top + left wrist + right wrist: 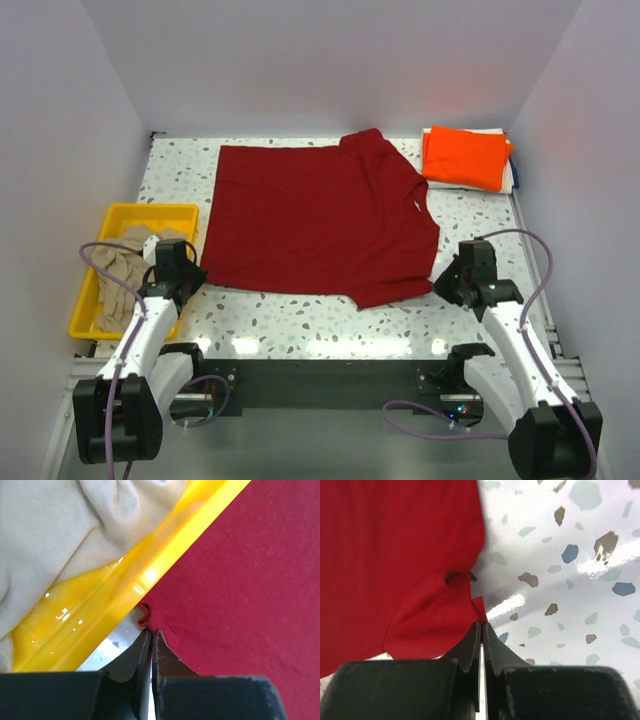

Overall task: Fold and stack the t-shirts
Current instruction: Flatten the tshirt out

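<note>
While both arms sit low at the near side of the table [300,322], the dark red t-shirt [320,220] lies spread flat across the middle, collar to the right, one sleeve reaching toward the far right corner.

The left gripper [200,278] is at the shirt's near-left corner. In the left wrist view its fingers [142,650] are pressed nearly together, with the shirt's hem corner [145,616] bunched right at the tips, so it is clamped on the cloth.

The right gripper [438,272] is at the shirt's near-right edge. In the right wrist view the fingers [470,645] are closed with only a sliver between them, and a puckered fold of red fabric [479,607] runs into the tips, so it is pinched there too.

Clutter:
- The yellow tray [150,210] is on the left, its wall [150,575] just beside the gripped corner. It is very close to the left gripper.
- The beige t-shirt [115,275] is crumpled inside the tray.
- The orange t-shirt [465,157] is folded at the far right corner on a pale layer [507,182]. It is near the red sleeve but apart from it.
- Purple cables [100,270] loop beside each arm.
</note>
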